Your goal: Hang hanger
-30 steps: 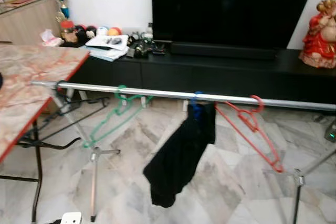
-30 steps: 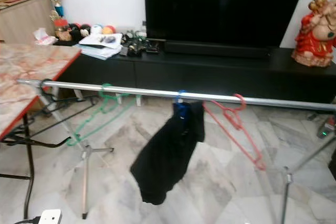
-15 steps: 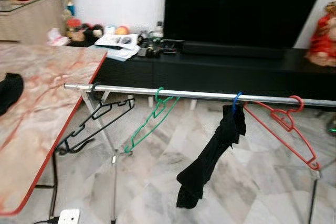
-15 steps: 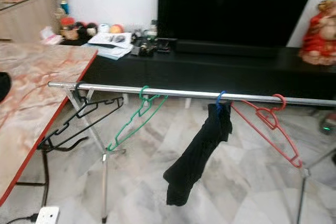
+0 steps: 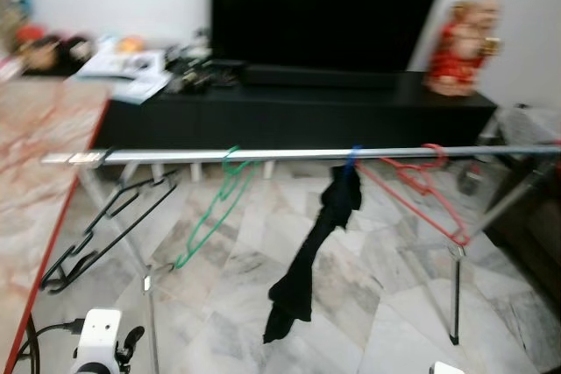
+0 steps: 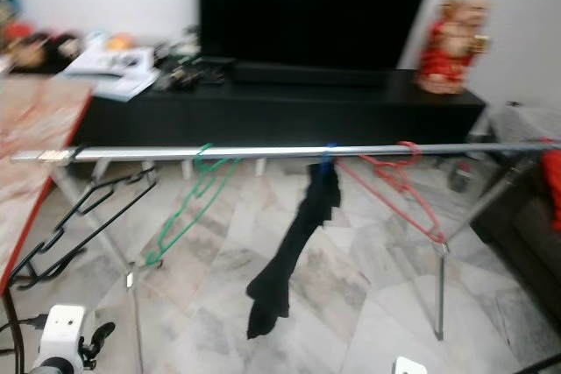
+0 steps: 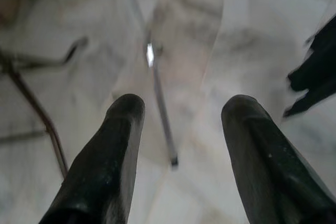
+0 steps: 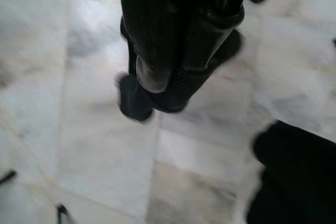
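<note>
Hanging along the rail point(image 5: 263, 154) were black point(image 5: 96, 225), green point(image 5: 210, 216) and red hangers point(image 5: 421, 190), a dark garment point(image 5: 311, 251) mid-rail; the view had swung right since a moment before; left gripper point(image 7: 181, 124) hung low over the floor, fingers apart; right gripper point(image 8: 173, 56) pinched shut on something dark.

Long silver metal rail point(image 6: 263, 152) carried a black wire hanger point(image 6: 79, 221), green hanger point(image 6: 188, 208), blue hook with drooping black cloth point(image 6: 289, 251), and red hanger point(image 6: 399, 190); marble floor point(image 6: 351, 295) below.
</note>
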